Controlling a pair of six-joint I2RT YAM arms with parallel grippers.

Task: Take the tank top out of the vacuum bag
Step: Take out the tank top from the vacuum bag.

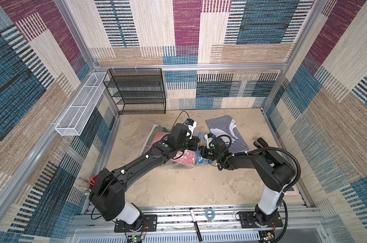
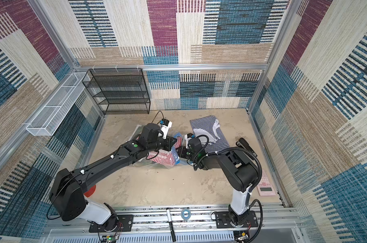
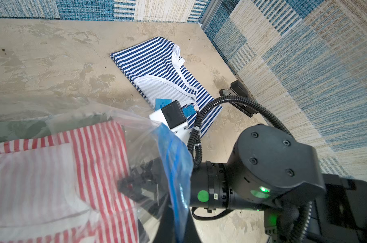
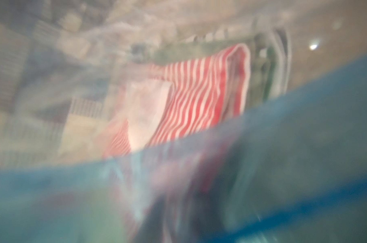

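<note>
The tank top (image 3: 98,160), red-and-white striped, lies inside the vacuum bag (image 1: 178,166) at the middle of the surface (image 1: 178,189), over a green garment (image 3: 20,128). Note that a blue-striped tank top (image 1: 224,130) already lies outside, just beside the bag. The left pincer (image 2: 171,145) is closed, apparently clamping the bag's blue zip strip (image 3: 174,160) and holding the mouth raised. The right pincer (image 3: 132,186) reaches into the mouth, at the red top's edge; you cannot tell whether its jaws grip cloth. Judge the extraction as begun, not done: grasp and withdrawal remain.
</note>
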